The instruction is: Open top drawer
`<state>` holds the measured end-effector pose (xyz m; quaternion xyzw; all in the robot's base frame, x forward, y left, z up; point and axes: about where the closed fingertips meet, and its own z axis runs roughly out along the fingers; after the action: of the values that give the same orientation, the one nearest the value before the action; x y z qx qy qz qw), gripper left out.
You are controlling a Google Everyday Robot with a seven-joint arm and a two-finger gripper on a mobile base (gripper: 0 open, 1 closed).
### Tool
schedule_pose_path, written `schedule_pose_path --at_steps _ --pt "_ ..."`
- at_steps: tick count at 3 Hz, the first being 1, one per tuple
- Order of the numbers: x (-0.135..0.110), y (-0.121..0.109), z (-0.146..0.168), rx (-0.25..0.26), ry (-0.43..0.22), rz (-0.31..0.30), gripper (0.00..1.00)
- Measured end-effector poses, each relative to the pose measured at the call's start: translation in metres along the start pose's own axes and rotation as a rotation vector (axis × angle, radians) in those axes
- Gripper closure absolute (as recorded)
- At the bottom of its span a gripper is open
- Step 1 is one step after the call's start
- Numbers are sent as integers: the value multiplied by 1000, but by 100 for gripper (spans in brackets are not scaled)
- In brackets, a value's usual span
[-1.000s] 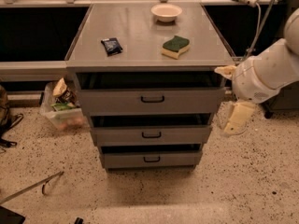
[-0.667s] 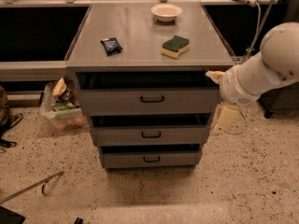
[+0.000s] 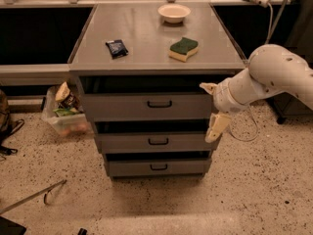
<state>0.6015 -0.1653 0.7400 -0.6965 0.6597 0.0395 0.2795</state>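
The top drawer [image 3: 112, 106] is the uppermost and widest of three grey drawer fronts under the grey counter [image 3: 146, 38]. A small black bar handle [image 3: 159, 104] sits at the middle of its front, and a dark gap runs above the front under the counter's edge. My gripper [image 3: 212, 107] is at the drawer front's right end, well right of the handle. It is open, with one cream finger [image 3: 208, 87] near the drawer's top corner and the other [image 3: 216, 128] hanging below its bottom edge. The white arm reaches in from the right.
On the counter lie a white bowl [image 3: 174, 12], a green and yellow sponge [image 3: 184, 49] and a black packet [image 3: 117, 48]. Two narrower drawers [image 3: 122, 143] sit below. A clear bin of snack bags [image 3: 63, 114] stands on the floor at left, and a thin metal rod [image 3: 29, 197] lies nearby.
The arm and gripper have moved left, from beside the cabinet to the right end of the top drawer front. The drawers look unchanged.
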Motion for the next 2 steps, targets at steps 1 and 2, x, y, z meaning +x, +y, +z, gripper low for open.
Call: schedule_pose_path --at_steps 1,2 --pt "0 0 0 0 0 0 0" --pt "6 3 29 -23 -13 -4 0"
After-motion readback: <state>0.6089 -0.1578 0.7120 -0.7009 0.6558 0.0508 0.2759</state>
